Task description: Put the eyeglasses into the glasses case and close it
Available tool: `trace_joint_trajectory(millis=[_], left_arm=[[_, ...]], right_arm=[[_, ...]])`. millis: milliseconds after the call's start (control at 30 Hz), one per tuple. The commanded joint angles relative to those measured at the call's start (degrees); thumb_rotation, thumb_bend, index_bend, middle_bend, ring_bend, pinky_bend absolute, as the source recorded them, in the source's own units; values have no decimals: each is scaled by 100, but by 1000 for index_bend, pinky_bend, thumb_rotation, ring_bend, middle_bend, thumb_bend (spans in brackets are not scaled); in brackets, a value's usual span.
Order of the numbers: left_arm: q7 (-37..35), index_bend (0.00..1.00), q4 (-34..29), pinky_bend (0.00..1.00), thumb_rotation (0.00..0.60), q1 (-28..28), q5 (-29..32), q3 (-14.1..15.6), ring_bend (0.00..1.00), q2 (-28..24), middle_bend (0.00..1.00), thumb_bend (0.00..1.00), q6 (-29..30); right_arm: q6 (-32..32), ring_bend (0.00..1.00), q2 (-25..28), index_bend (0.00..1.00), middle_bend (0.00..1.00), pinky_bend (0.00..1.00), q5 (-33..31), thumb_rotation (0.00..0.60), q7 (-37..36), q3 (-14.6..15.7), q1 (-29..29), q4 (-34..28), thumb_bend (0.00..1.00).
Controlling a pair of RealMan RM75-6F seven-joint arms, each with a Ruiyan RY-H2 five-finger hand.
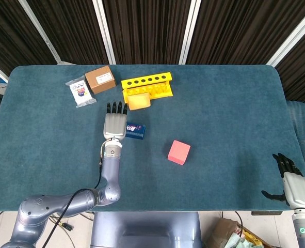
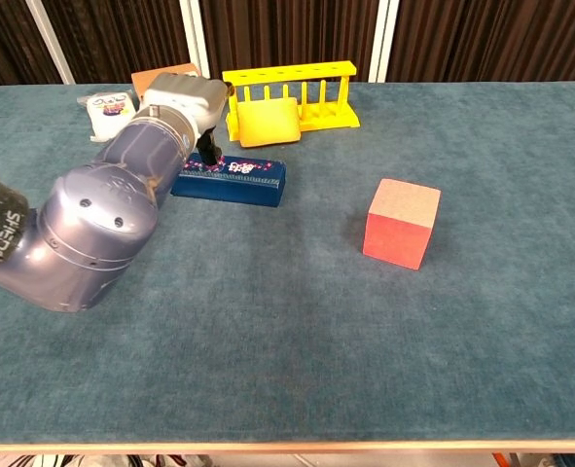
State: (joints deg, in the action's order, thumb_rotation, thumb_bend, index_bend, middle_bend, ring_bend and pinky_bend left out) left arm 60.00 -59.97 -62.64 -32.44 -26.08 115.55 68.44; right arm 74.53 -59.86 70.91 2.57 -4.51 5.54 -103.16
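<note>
The blue glasses case (image 1: 136, 130) lies flat near the table's middle, and in the chest view the case (image 2: 243, 181) has its lid down. No eyeglasses show in either view. My left hand (image 1: 114, 124) lies flat over the case's left end with fingers straight. In the chest view the left hand (image 2: 182, 102) has a dark fingertip (image 2: 210, 156) touching the lid's top. My right hand (image 1: 291, 182) rests at the table's near right corner, fingers apart and holding nothing, far from the case.
A red cube (image 1: 178, 152) sits right of the case. Behind the case stand a yellow rack (image 1: 147, 87) and a yellow block (image 1: 139, 102). A brown box (image 1: 100, 79) and a white packet (image 1: 81, 93) lie at the back left.
</note>
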Motion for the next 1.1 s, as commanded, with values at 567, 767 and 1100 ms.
trace_joint_trajectory(millis=[567,767,1100], left_arm=[[-289,0,-5135,0,600,1967,-549,974,0,-3163,0,323,1277],[-974,0,-6331,0,600,2689,-1305,1712,0,-4292,0,316,1293],[-1829,0,-6659,0,600,3488,-2826,2528,0,-4989,0,314,1616]], right_arm=[[292,0,-118,0,0,176,320,600,-99,-20,-51,134,0],[438,0,-178,0,0,176,538,600,-171,-16,-73,225,0],[677,0,-286,0,0,176,941,600,-424,-1,-104,453,0]])
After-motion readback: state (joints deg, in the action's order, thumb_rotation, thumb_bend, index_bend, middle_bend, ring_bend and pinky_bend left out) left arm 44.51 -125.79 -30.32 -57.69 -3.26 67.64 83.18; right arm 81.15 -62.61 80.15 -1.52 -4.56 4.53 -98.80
